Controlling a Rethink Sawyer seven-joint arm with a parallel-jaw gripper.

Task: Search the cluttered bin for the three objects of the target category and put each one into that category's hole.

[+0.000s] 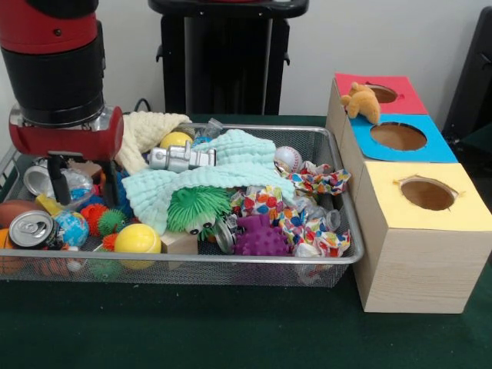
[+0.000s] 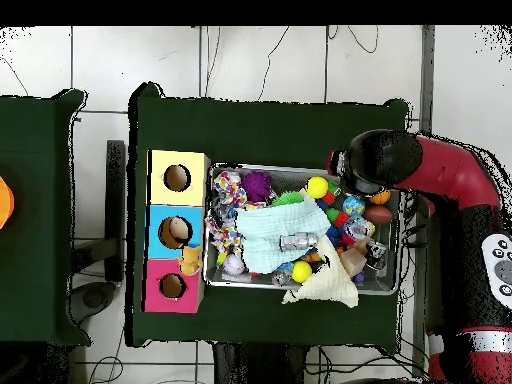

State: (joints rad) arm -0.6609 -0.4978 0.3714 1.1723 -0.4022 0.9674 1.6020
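The wire mesh bin is full of clutter and also shows in the overhead view. My gripper hovers above the bin's left end, open. Its fingers stand apart above the clutter, with nothing between them. A tan-orange plush lies on the red-topped box, beside the red hole and over the seam to the blue top. In the overhead view the plush lies just above the red hole. No other plush toy shows clearly.
The blue hole and yellow hole lie nearer the camera. The bin holds a silver toy robot on a mint cloth, a cream cloth, green and purple spiky balls, a yellow ball and a can.
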